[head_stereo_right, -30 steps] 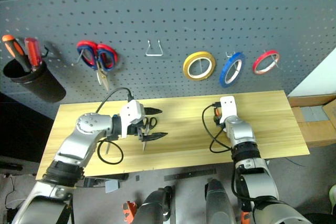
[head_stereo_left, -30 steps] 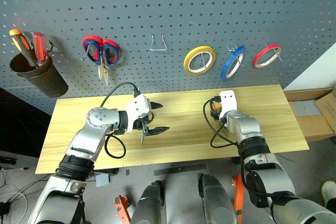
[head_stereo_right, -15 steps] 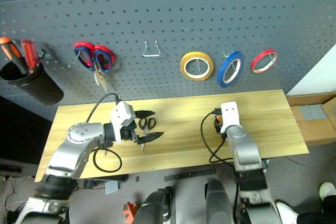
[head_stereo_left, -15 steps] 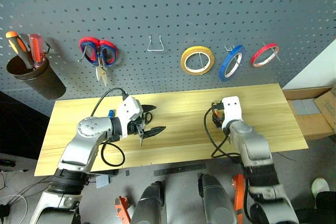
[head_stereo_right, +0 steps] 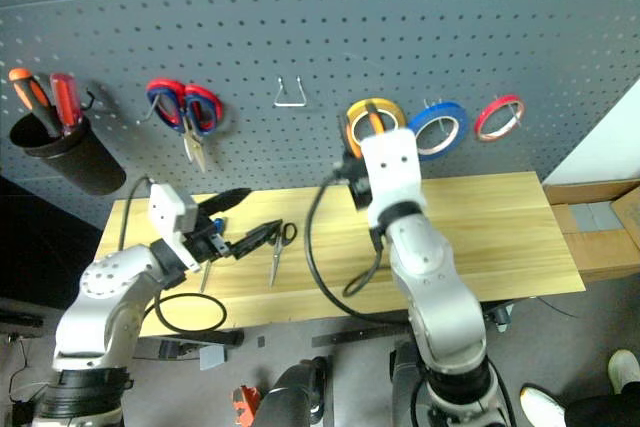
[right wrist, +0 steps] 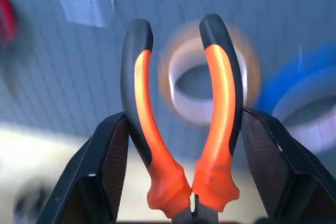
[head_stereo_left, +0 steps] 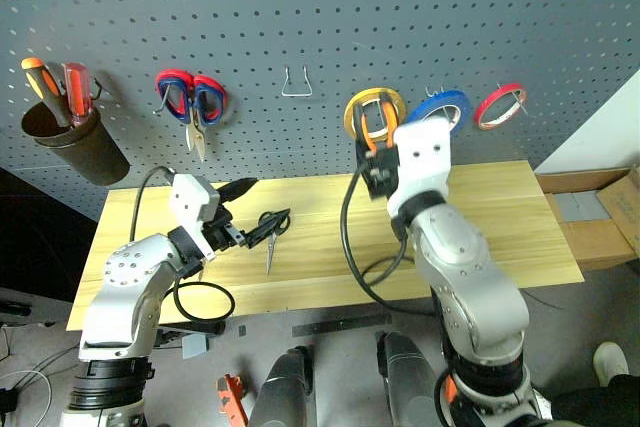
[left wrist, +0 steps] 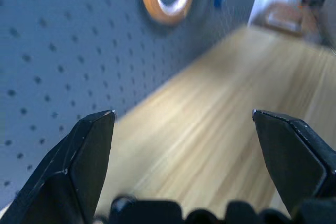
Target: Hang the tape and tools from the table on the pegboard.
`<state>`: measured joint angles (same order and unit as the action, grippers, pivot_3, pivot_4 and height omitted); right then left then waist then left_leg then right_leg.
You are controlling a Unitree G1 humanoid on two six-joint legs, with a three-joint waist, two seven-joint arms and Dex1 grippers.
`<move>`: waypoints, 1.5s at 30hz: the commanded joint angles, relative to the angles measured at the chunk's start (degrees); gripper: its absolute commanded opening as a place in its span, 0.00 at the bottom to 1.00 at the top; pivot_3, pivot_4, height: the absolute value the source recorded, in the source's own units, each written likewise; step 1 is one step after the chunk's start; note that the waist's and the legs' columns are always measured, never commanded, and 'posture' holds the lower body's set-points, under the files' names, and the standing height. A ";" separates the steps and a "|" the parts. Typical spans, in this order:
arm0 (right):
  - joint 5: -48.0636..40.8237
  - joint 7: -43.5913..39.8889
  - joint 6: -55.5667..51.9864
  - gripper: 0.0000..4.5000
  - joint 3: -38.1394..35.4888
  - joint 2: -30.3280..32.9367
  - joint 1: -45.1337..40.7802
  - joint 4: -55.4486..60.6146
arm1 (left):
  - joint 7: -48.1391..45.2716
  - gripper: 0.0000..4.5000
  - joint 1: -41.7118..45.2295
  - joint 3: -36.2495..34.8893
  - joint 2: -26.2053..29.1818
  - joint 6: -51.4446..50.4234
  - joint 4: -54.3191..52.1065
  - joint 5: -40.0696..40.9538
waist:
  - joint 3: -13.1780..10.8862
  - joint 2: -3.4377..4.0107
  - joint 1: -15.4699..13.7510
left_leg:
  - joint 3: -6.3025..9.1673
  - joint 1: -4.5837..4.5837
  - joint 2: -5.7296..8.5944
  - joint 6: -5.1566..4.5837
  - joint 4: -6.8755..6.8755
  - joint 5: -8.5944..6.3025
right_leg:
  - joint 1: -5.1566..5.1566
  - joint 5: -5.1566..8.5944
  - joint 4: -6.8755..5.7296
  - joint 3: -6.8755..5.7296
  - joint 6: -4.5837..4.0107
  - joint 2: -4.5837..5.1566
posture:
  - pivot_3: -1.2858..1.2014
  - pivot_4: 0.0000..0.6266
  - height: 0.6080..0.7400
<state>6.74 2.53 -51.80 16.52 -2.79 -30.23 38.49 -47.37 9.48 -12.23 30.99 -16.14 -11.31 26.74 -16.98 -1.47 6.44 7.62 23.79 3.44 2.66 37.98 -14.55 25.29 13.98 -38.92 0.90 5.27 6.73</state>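
Observation:
My right gripper (head_stereo_left: 378, 162) is raised in front of the pegboard (head_stereo_left: 300, 17), shut on the orange-and-black-handled pliers (right wrist: 220, 93). Their handles (head_stereo_left: 375, 129) point up, overlapping the yellow roll. The blue tape (head_stereo_left: 450, 103) hangs on a pegboard hook just right of them. The slim black-handled scissors (head_stereo_left: 270, 232) lie on the wooden table (head_stereo_left: 500, 227), left of centre. My left gripper (head_stereo_left: 245, 212) is open just left of the scissors, apart from them, with nothing between its fingers (left wrist: 89, 145). A bit of blue (head_stereo_right: 217, 224) shows behind it, perhaps the screwdriver.
On the pegboard are a dark cup (head_stereo_left: 75, 142) with orange and red screwdrivers, red-and-blue scissors (head_stereo_left: 192, 97), a bare wire hook (head_stereo_left: 295, 82), a yellow roll (head_stereo_right: 352, 112) and a red roll (head_stereo_left: 500, 105). Black cables loop over the table. Cardboard boxes (head_stereo_left: 595, 217) stand at the right.
My right gripper has lifted the pliers off the table, up and left to the pegboard by the yellow roll. My left gripper has drawn back to the left, away from the scissors.

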 commanded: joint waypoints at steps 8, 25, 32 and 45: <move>-3.01 -1.42 13.80 0.60 -5.13 -4.51 -14.62 -12.95 | 0.65 1.00 -2.23 -7.57 3.63 -4.27 -5.12 8.00 | 0.01 -0.01 -0.08 | -0.07 0.02 0.00 0.02 -0.07 -0.01 | 0.05 -0.01 0.10 0.03 -0.03 -0.03 | 0.49 0.41 1.00; -7.01 -1.35 40.23 0.60 -5.67 -10.01 -30.67 -45.02 | 8.94 1.00 0.28 -11.15 3.15 -4.50 -6.80 10.24 | 0.14 -0.19 -1.84 | -0.09 0.03 0.04 0.32 -0.12 0.15 | 0.12 -0.06 0.10 0.01 -0.12 -0.10 | 0.54 0.36 1.00; -8.46 -1.13 48.54 0.60 -6.57 -11.26 -35.08 -53.33 | 11.38 1.00 2.04 -10.83 2.67 -3.77 -6.41 9.99 | 0.15 -0.20 -1.90 | -0.09 0.03 0.03 0.38 -0.14 0.18 | 0.20 -0.07 0.05 0.02 -0.13 -0.13 | 0.54 0.35 1.00; -8.56 1.67 74.98 0.60 -8.84 -13.19 -39.68 -77.34 | 12.41 1.00 6.41 -7.90 0.93 -0.69 -3.47 6.92 | 0.51 -0.60 -2.68 | -0.15 0.03 0.01 0.53 -0.15 0.26 | 0.21 -0.10 0.04 0.02 -0.18 -0.19 | 0.56 0.33 1.00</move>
<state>-2.17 3.78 17.73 7.99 -9.23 -66.43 -38.60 -35.48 14.87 -20.07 32.03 -18.70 -14.56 34.49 -16.47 -2.07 3.76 7.46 23.81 3.45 3.21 37.83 -14.29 25.52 13.87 -38.89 0.92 5.08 6.53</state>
